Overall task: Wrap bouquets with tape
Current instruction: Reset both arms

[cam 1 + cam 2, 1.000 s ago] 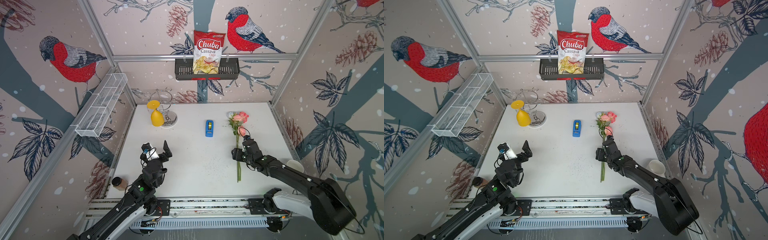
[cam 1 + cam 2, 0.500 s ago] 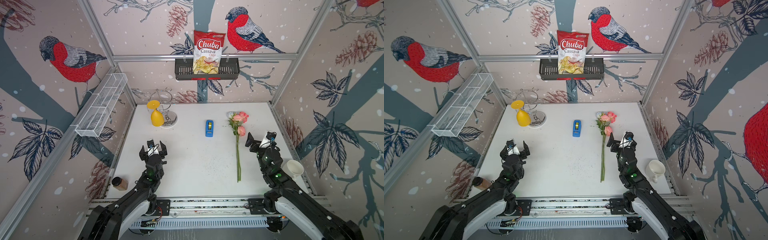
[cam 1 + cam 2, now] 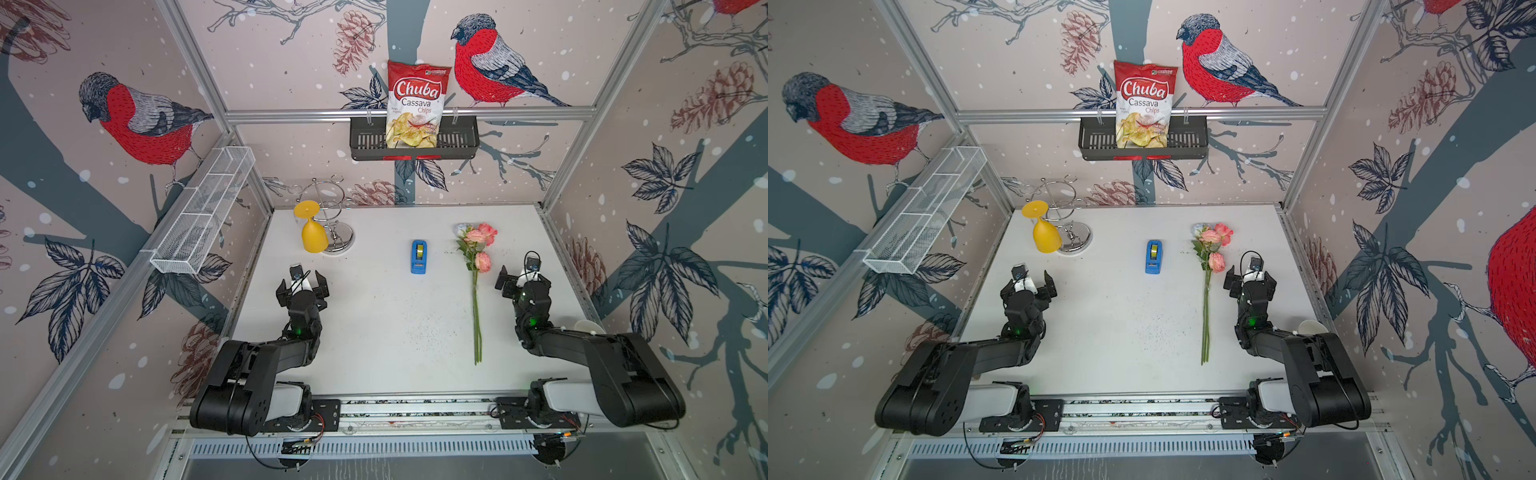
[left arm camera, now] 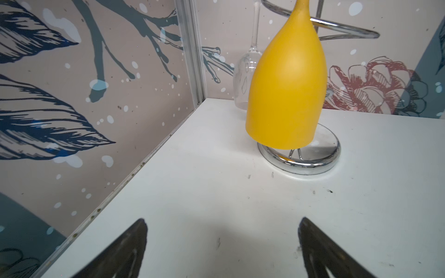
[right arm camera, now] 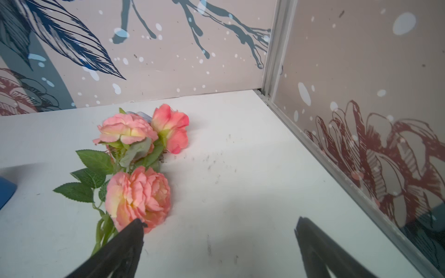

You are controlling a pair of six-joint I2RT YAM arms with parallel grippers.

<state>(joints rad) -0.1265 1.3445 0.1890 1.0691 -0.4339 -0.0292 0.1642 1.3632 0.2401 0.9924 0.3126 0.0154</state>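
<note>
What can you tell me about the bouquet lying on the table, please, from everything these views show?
The bouquet is a small bunch of what look like artificial flowers: three pink blooms with yellowish centres, toothed green leaves and long thin green stems. A pale bluish bit shows behind the blooms. It lies flat on the white table, blooms toward the back wall, stems toward the robot, right of the blue tape dispenser. Nothing holds it; the open right tool sits just beside the lowest bloom.

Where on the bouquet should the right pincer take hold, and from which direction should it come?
Probably the bare stems of the bouquet, below the lowest bloom, coming from above with the jaws across them. The bouquet lies flat on the table with its blooms toward the back wall, and the stems lie thin and close together, while the blooms are soft. The right pincer is open just beside it.
</note>
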